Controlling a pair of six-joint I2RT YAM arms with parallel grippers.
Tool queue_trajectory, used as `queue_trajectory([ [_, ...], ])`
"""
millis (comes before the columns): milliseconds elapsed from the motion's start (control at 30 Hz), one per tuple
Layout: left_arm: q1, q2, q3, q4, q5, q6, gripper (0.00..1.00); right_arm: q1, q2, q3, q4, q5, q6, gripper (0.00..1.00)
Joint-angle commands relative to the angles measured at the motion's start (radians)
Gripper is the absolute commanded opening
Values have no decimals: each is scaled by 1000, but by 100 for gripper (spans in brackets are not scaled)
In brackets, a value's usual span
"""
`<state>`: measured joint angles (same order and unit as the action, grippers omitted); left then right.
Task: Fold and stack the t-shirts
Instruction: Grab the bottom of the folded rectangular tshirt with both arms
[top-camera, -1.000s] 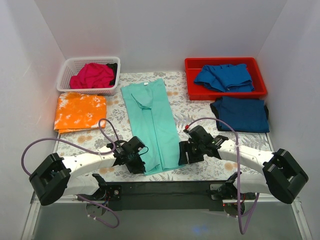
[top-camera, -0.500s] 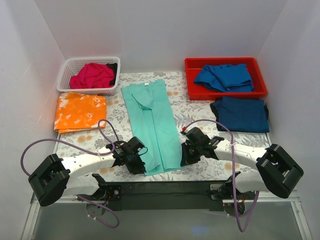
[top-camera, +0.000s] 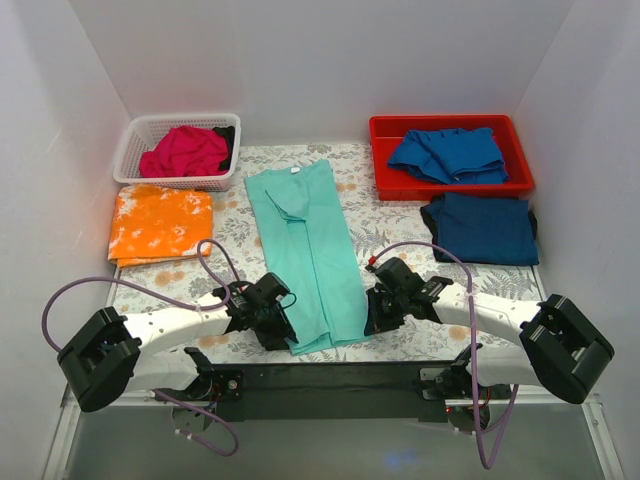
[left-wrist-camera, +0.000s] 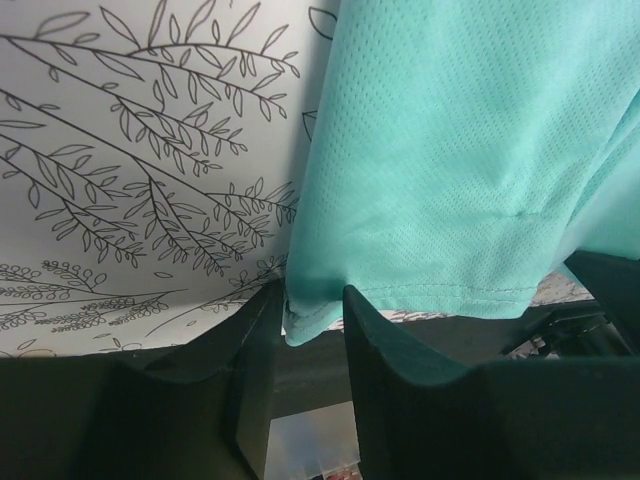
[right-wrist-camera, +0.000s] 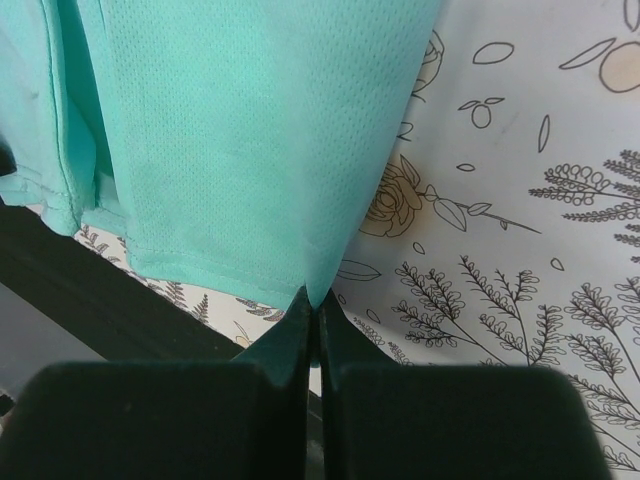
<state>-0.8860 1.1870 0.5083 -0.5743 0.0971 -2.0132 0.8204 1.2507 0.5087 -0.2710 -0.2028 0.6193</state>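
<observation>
The mint-teal t-shirt (top-camera: 305, 250) lies folded into a long strip down the middle of the printed sheet (top-camera: 400, 235). My left gripper (top-camera: 283, 335) is at its near left corner. In the left wrist view the left gripper (left-wrist-camera: 312, 300) stands open by a narrow gap, with the hem corner of the mint-teal shirt (left-wrist-camera: 450, 150) hanging between the fingers. My right gripper (top-camera: 372, 318) is at the near right corner. In the right wrist view the right gripper (right-wrist-camera: 318, 300) is shut on the tip of the mint-teal shirt (right-wrist-camera: 250, 130).
An orange mottled shirt (top-camera: 160, 222) lies folded at the left. A white basket (top-camera: 135, 140) behind it holds a magenta shirt (top-camera: 185, 150). The red tray (top-camera: 520, 150) at the back right holds a blue shirt (top-camera: 447, 153), and a dark blue folded shirt (top-camera: 480, 228) lies in front of it.
My right gripper moved in to the shirt's near right corner and shut on it. The left jaws have widened a little round the near left corner.
</observation>
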Motion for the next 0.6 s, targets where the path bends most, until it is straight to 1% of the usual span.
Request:
queue_trajectory([
  [0, -5, 16, -54, -75, -40, -1, 29, 6, 12, 1, -53, 36, -3, 1],
  [100, -5, 2, -82, -50, -43, -9, 26, 6, 9, -2, -50, 32, 0, 1],
  [133, -5, 2, -86, -42, -43, -10, 21, 6, 9, -4, -50, 29, -1, 1],
  [233, -5, 28, -83, -38, -45, 1, 0, 6, 4, -7, -50, 23, 2, 1],
  [400, -5, 26, -54, -79, -56, 16, 0, 16, -22, -16, -54, 9, 8, 1],
  [500, -4, -35, -44, -136, -59, 7, 0, 39, -63, -30, -66, 6, 16, 1],
  [567, -5, -108, -34, -174, -62, -7, 0, 57, -94, -42, -76, 8, 16, 1],
])
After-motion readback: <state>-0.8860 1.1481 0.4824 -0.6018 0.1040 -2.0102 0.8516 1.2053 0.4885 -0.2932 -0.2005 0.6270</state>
